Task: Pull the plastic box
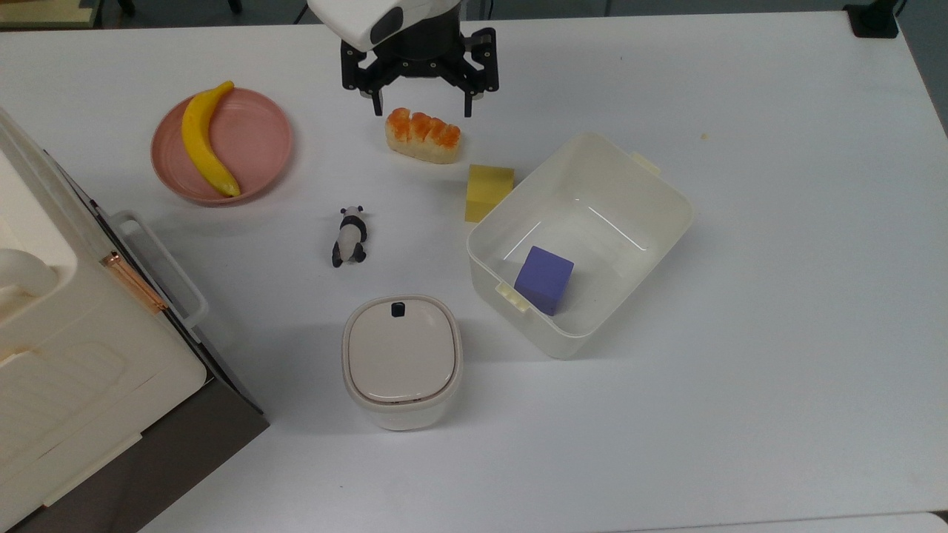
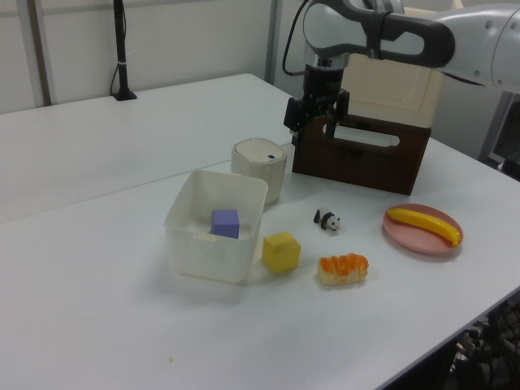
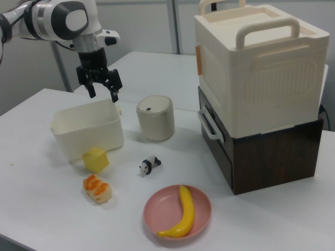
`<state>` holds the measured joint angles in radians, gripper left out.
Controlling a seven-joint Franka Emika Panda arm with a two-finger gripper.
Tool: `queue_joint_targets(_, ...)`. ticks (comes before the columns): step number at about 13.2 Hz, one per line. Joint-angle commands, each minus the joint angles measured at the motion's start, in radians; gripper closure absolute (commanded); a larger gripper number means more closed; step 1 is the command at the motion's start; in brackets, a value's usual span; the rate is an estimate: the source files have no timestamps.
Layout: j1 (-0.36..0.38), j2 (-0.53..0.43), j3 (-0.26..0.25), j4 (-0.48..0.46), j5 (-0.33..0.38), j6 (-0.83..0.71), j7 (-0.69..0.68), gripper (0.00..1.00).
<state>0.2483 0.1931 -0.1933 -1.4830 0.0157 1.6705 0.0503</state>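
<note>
Above the table point(image 1: 778, 222), open end effector point(image 1: 419, 107) clear of plastic box point(image 1: 666, 194)

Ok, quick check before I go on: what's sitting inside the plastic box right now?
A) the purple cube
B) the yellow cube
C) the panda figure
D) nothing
A: the purple cube sits on the floor of the plastic box, near the end at the top view's lower left. The yellow cube stands outside on the table, close to the box's wall, and the panda figure lies further toward the top view's left.
</note>
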Motion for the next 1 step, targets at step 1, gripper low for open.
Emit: queue_joint_targets(1,0.000,-0.027,-0.003,-0.028,-0.017,-0.041,0.031,0.00)
